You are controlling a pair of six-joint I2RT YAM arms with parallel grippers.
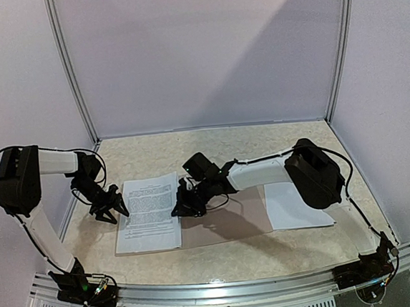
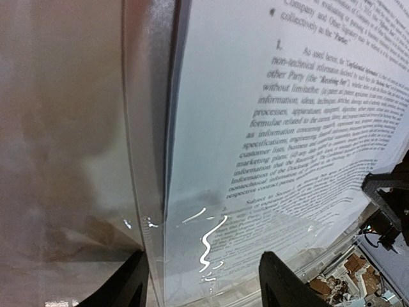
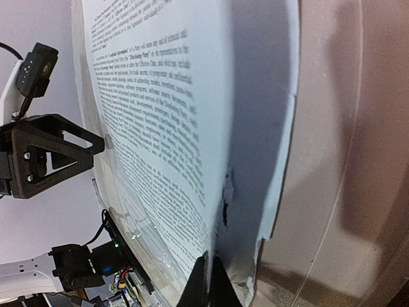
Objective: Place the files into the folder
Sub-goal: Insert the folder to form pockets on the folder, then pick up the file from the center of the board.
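Observation:
The printed files (image 1: 149,210) lie as a stack left of centre, text up. The brown folder (image 1: 233,223) lies flat to their right, partly under them. My right gripper (image 1: 184,207) is shut on the right edge of the top printed sheet (image 3: 153,115) and lifts it off a white sheet below; the folder (image 3: 339,141) shows beside it. The right gripper's fingers (image 3: 209,284) pinch the paper edge. My left gripper (image 1: 113,207) is open at the stack's left edge; in the left wrist view it (image 2: 204,288) straddles the printed sheet (image 2: 287,115) under shiny clear film.
Another white sheet (image 1: 296,206) lies on the right of the folder, under my right arm. White booth walls close in the back and sides. A metal rail (image 1: 224,285) runs along the table's near edge.

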